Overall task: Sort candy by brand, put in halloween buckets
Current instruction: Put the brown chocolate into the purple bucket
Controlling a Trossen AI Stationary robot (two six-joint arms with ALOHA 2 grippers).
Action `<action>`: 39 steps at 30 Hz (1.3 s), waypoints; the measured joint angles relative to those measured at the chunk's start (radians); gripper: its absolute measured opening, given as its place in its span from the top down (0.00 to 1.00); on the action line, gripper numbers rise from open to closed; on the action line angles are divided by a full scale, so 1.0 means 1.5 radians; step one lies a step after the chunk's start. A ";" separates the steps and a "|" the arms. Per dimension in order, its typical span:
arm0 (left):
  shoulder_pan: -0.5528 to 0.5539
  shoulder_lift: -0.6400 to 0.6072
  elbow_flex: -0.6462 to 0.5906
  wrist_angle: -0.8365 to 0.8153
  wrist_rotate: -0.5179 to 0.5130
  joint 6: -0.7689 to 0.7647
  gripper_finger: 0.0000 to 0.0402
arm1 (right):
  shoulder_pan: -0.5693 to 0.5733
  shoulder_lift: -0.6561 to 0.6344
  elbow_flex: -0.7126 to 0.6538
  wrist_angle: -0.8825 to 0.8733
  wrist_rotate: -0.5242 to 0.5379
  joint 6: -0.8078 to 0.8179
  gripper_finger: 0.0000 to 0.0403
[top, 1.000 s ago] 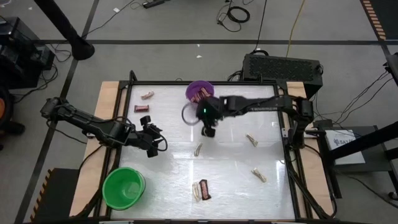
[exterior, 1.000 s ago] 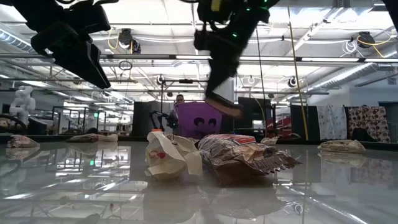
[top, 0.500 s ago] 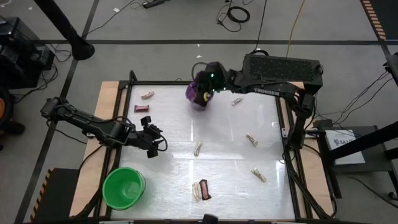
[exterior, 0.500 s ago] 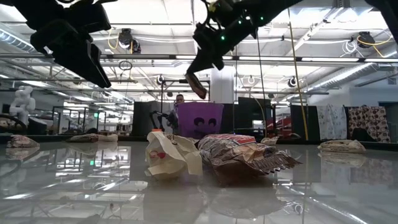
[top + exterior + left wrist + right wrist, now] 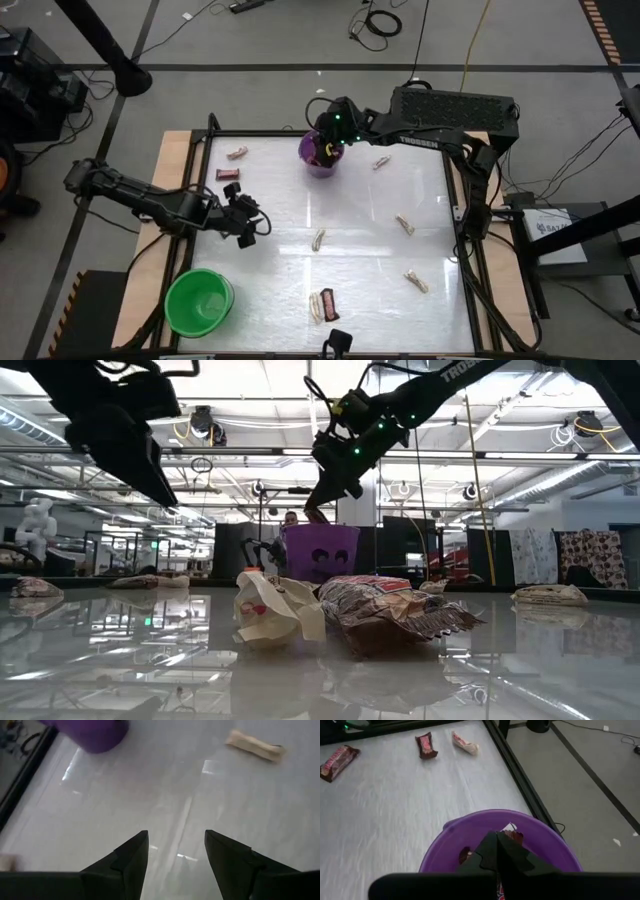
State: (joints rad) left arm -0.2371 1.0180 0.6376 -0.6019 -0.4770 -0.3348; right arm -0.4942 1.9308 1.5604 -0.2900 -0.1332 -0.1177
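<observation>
Two round plastic buckets sit on the glossy white table (image 5: 370, 260): a small purple bucket (image 5: 320, 155) at the far edge and a larger bright green bucket (image 5: 199, 302) at the near left corner. We note dark brown-maroon rectangular bars: one (image 5: 425, 745) near the left rim, another (image 5: 328, 302) at the near edge beside a crinkled pale cream-tan twisted wrapper (image 5: 316, 307). More cream-tan twists (image 5: 404, 226) lie scattered right of centre. We see maroon wrappers inside the purple bucket. The right tool (image 5: 497, 857) hangs over that bucket's mouth, fingers pressed together around a maroon wrapped bar (image 5: 318, 515). The left tool (image 5: 175, 855) hovers above bare table left of centre, fingers parted and empty.
</observation>
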 joint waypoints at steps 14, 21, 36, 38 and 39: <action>0.109 0.000 0.017 -0.063 0.070 0.006 0.50 | 0.000 -0.001 0.000 -0.035 0.001 0.000 0.88; 0.110 0.000 0.018 -0.064 0.075 0.018 0.50 | 0.003 -0.020 0.000 -0.088 0.000 -0.001 0.74; 0.110 0.000 0.018 -0.065 0.181 0.035 0.50 | 0.174 -0.094 -0.001 -0.464 -0.055 -0.039 0.71; 0.110 0.000 0.018 -0.065 0.187 0.035 0.50 | 0.210 -0.087 -0.001 -0.486 -0.056 -0.039 0.71; 0.110 0.000 0.018 -0.065 0.190 0.035 0.50 | 0.230 -0.085 -0.006 -0.489 -0.056 -0.039 0.71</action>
State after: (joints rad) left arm -0.0719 1.0182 0.6643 -0.6989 -0.1924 -0.2823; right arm -0.1499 1.8034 1.5510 -1.0238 -0.2167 -0.1762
